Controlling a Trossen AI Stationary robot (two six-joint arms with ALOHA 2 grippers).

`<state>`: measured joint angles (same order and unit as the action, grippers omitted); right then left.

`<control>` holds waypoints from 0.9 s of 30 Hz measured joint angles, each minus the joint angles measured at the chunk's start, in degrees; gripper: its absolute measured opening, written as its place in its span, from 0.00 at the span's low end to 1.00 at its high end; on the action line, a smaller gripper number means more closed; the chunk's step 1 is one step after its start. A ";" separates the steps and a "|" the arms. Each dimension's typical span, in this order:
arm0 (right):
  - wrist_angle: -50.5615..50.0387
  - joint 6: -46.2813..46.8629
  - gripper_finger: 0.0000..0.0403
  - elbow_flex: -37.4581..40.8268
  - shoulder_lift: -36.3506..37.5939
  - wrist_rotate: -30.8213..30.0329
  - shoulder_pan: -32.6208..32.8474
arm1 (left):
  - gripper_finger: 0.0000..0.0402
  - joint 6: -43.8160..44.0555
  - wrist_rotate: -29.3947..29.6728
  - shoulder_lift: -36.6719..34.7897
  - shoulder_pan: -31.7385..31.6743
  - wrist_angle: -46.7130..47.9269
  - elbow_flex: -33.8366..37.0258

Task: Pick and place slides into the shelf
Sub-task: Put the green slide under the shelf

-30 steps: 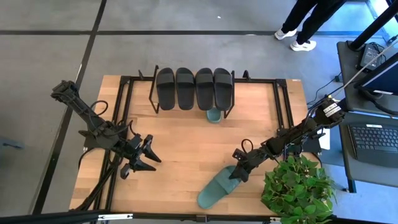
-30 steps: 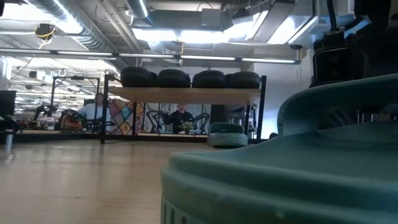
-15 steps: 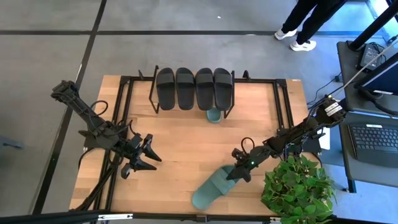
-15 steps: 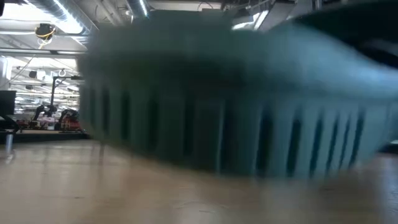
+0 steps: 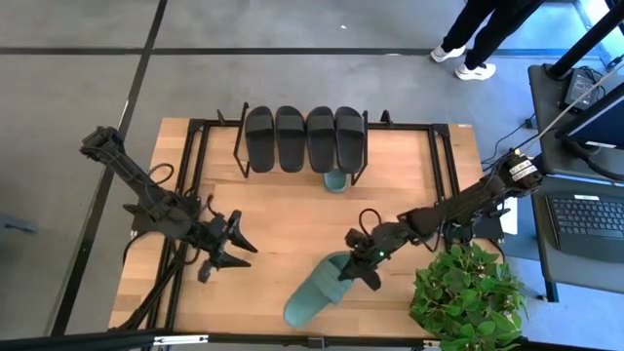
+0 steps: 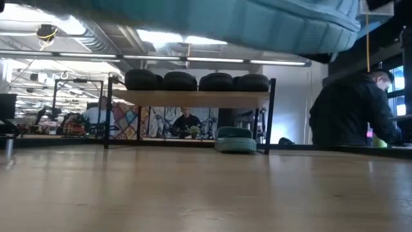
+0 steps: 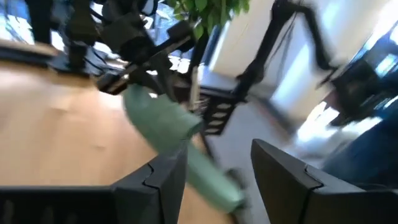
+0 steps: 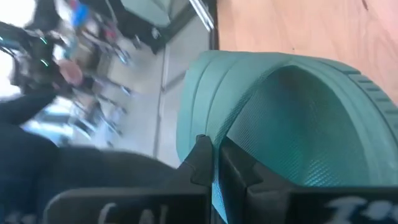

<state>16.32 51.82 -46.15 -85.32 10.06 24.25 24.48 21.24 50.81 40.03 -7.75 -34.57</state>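
One sage green slide (image 5: 314, 295) hangs from my right gripper (image 5: 359, 267) near the table's near edge. It fills the top of the low view (image 6: 193, 19), off the table. My right gripper (image 8: 216, 163) is shut on it. A second green slide (image 5: 334, 181) lies on the table under the shelf (image 6: 193, 98). Several black slides (image 5: 304, 137) sit side by side on the shelf's plank top. My left gripper (image 5: 229, 255) hovers open over the table's left half. Its wrist view (image 7: 217, 180) looks toward the held slide (image 7: 165, 121). My right gripper pinches a thin ribbed wall of the green slide (image 8: 208, 124) between its two fingers, at the slide's end nearer the right arm (image 5: 348, 263); it looks like the strap's edge. The slide is lifted clear, its free end (image 5: 295, 310) slanting toward the near edge.
A potted plant (image 5: 466, 291) stands at the table's near right corner, close to the right arm. Black frame rails (image 5: 195, 156) run along the table's sides. A person (image 5: 480, 34) stands beyond the far edge, another person (image 6: 357, 109) sits to the right. Bare wood lies between the grippers.
My right gripper has risen and moved toward the table's left, and has closed. The green slide, which lay on the table, has been lifted clear and carried left with it; in the low view it now passes above the camera.
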 joint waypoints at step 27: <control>-3.63 0.50 0.03 -6.64 0.02 28.66 -23.78 | 0.36 -37.92 33.82 38.00 10.45 52.53 -41.06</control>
<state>12.70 52.31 -52.80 -85.30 38.72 0.47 -13.44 55.07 88.81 50.48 44.78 -75.62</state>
